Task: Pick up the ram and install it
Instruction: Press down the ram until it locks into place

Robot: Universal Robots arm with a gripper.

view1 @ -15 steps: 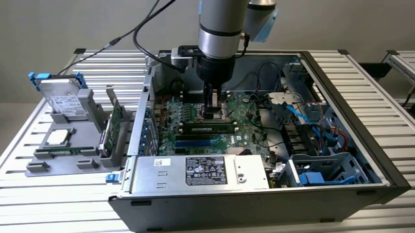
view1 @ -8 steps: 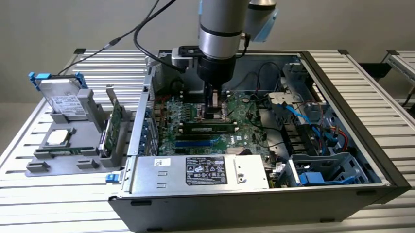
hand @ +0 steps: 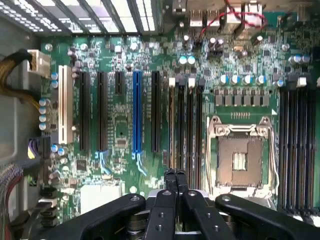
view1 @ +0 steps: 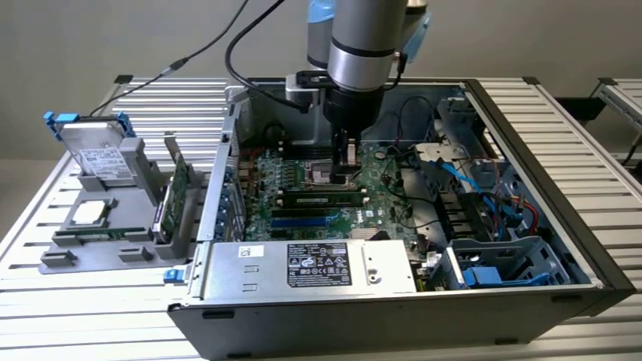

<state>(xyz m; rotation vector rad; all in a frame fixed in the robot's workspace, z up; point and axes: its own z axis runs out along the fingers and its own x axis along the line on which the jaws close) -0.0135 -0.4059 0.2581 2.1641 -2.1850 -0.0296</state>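
Closest to me in the exterior view is the silver power supply [view1: 301,267] with its printed label, lying across the front of the open computer case [view1: 592,280]. Just behind it is the green motherboard [view1: 263,201] [hand: 120,125]. The ram [view1: 319,199] [hand: 171,125] sits in one of the long slots there, standing on edge, its row of black chips facing me. From the wrist view it is a thin pale strip in the first slot of the group between the black slot beside the blue slot [hand: 137,115] and the bare processor socket [hand: 240,155].

The gripper [view1: 348,174] [hand: 175,175] hangs straight down over the end of that stick. Its two black fingers [hand: 169,176] are pressed together at the tips with nothing between them. I cannot tell whether they touch the ram.

Toward the exterior view's left, outside the case, a grey holder [view1: 60,259] on the slatted table [view1: 602,218] carries a hard drive [view1: 95,158] and an upright green card [view1: 180,188].
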